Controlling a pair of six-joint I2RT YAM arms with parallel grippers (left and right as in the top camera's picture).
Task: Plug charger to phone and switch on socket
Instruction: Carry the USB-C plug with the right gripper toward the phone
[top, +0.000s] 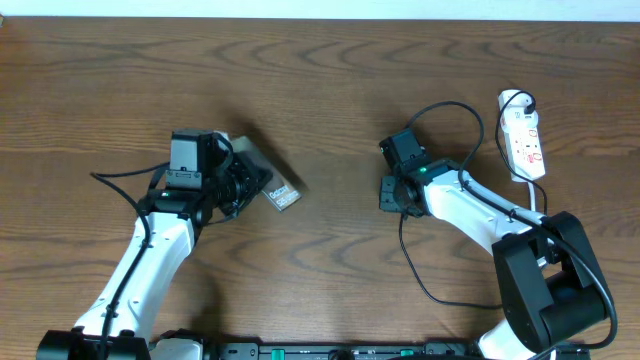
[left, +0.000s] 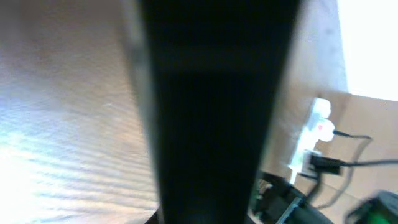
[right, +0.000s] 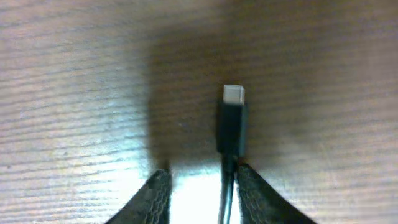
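The phone (top: 281, 191) juts from my left gripper (top: 243, 186), which is shut on it left of the table's middle. In the left wrist view the phone (left: 211, 112) is a dark blurred slab filling the centre. The charger (top: 452, 104) is a thin black cable arcing from the white socket (top: 524, 140) toward my right gripper (top: 388, 195). In the right wrist view its connector (right: 232, 124), silver tip pointing away, lies on the wood just past my right gripper (right: 203, 174). The cable runs between the open fingers, against the right finger (right: 261, 196).
The socket (left: 314, 134) lies at the far right with a black plug in its far end and its white cord trailing toward the right arm's base (top: 550, 285). The wooden tabletop (top: 330, 90) stretches between the two arms.
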